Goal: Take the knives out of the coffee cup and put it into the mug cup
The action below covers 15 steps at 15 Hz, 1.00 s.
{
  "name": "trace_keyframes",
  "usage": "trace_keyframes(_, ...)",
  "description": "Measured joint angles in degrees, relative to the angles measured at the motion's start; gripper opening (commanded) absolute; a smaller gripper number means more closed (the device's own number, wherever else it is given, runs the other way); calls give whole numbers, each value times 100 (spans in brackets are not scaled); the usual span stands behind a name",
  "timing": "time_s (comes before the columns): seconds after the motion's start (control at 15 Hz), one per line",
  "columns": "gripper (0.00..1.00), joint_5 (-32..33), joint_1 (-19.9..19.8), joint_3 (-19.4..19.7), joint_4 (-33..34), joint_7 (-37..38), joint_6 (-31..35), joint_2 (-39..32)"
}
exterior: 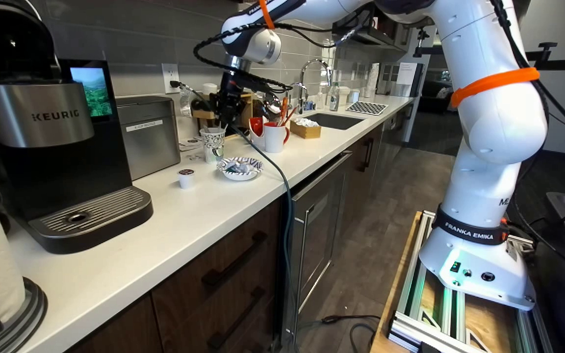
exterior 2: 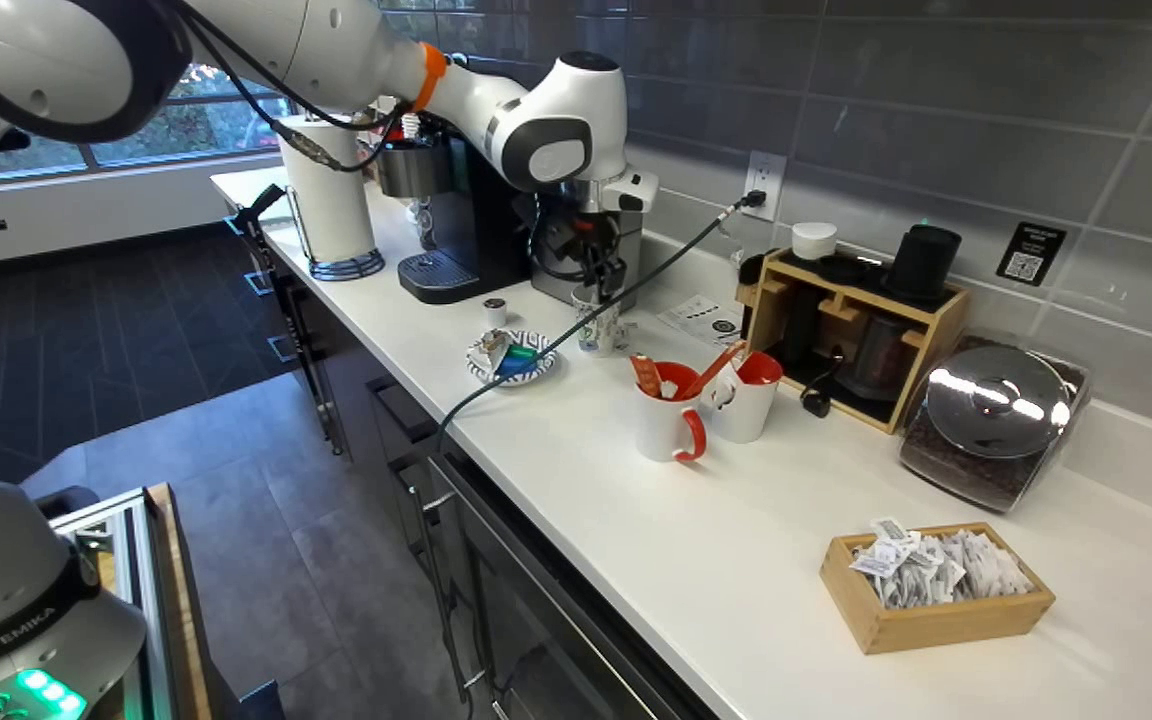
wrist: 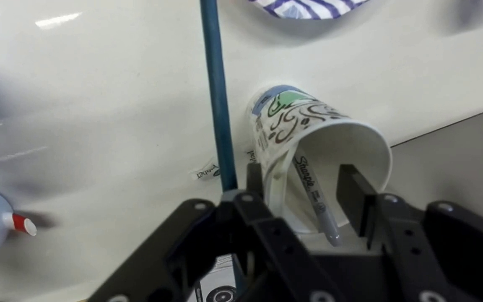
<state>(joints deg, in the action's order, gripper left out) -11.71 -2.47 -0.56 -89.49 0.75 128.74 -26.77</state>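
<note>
The patterned paper coffee cup (exterior: 213, 145) stands on the counter and shows in both exterior views (exterior 2: 594, 328) and in the wrist view (wrist: 296, 113). In it lean a grey Sharpie marker (wrist: 315, 191) and a pale flat strip (wrist: 279, 184) that could be a plastic knife; I cannot tell. My gripper (wrist: 302, 182) is open at the cup's mouth, one finger by the rim, the other over the opening, with the marker and strip between them. It also shows above the cup (exterior 2: 604, 280). A white mug (exterior 2: 664, 425) with red inside holds red sticks (exterior 2: 711, 370).
A second white-and-red mug (exterior 2: 746, 405) stands beside it. A patterned bowl (exterior 2: 511, 358) with wrappers and a coffee pod (exterior 2: 495, 312) are near the cup. A cable (exterior 2: 576, 328) crosses close to the gripper. A grey metal box (exterior: 147, 132) stands behind the cup.
</note>
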Motion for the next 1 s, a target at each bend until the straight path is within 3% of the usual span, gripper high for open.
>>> trace_keyframes(0.07, 68, 3, 2, 9, 2, 32, -14, 0)
trace_keyframes(0.27, 49, 4, 2, 20, 6, 66, -210, 20)
trace_keyframes(0.4, 47, 4, 1, 21, 7, 87, -329, 41)
trace_keyframes(0.47, 31, 3, 1, 21, 7, 91, -360, 47)
trace_keyframes(0.53, 28, 3, 2, 21, 7, 96, -401, 51)
trace_keyframes(0.73, 3, 3, 2, 21, 8, 109, -448, 59)
trace_keyframes(1.0, 0, 3, 2, 20, 14, 114, -443, 96)
